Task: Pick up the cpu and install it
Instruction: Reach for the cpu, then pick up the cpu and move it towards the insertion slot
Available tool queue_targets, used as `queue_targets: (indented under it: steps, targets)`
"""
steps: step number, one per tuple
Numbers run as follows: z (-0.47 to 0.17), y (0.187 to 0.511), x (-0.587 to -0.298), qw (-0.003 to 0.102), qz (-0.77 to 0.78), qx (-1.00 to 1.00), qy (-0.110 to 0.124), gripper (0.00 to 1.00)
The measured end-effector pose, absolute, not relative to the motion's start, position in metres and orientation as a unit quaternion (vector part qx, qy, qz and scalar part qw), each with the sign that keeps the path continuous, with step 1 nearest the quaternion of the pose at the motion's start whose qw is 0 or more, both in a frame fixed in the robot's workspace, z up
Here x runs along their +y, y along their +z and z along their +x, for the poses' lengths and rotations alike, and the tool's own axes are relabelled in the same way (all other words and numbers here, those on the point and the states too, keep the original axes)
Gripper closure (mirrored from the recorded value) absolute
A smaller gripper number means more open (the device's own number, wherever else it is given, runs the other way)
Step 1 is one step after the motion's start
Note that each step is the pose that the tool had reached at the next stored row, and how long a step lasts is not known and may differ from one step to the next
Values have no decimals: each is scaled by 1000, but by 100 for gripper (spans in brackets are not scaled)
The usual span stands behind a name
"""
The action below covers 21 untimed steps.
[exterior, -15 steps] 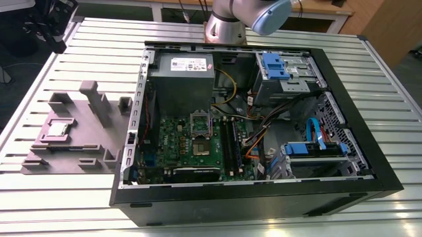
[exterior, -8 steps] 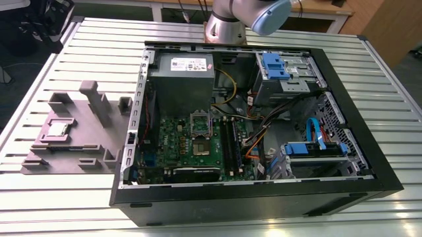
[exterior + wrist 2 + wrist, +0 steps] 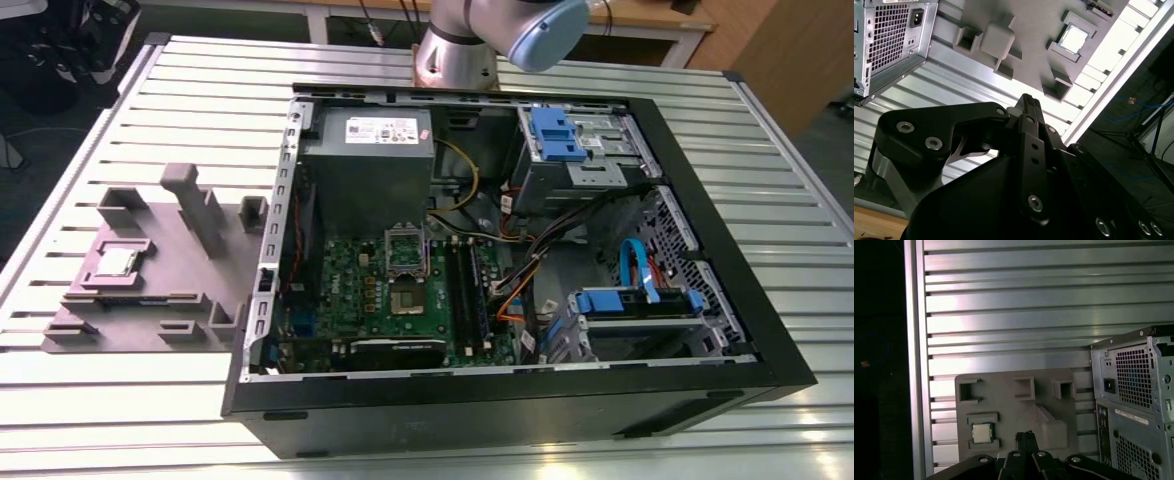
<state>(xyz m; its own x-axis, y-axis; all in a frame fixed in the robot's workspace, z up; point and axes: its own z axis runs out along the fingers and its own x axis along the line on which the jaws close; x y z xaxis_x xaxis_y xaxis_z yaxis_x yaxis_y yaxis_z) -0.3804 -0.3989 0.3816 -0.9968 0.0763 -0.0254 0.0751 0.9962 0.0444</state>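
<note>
While the cpu (image 3: 118, 262) is sitting in its tray (image 3: 160, 300) pocket at the exterior view's left, likely staged for pickup, the first wrist view's empty pincer (image 3: 1024, 436) is hovering clenched.

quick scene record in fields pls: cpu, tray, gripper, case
cpu: lying flat in a recess of the grey tray, not picked up
grey tray: on the slatted table, on the exterior view's left of the case
gripper: apart from the cpu, fingers shut, holding nothing
computer case: side open, green motherboard inside
</note>
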Motion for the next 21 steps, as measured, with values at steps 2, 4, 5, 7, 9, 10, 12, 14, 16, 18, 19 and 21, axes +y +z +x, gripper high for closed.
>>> queue_targets:
  steps: [2,4,5,7,9,10,12,14,16,18,19,21]
  targets:
    - [-382,382,-399,14,38,999,22,90]
    - [-384,382,-399,14,38,999,22,90]
    - [-385,382,-399,14,38,999,22,90]
    - [-387,382,-399,14,38,999,22,90]
    - [-388,382,-399,13,38,999,22,90]
    - [-389,382,-399,14,38,999,22,90]
    - [-391,382,-399,14,38,999,22,90]
    - [-393,382,-399,13,38,999,22,90]
    - [-394,382,-399,13,38,999,22,90]
    - [-395,382,-399,13,38,999,22,90]
    - [-395,382,-399,13,38,999,22,90]
    - [-395,382,-399,13,38,999,22,90]
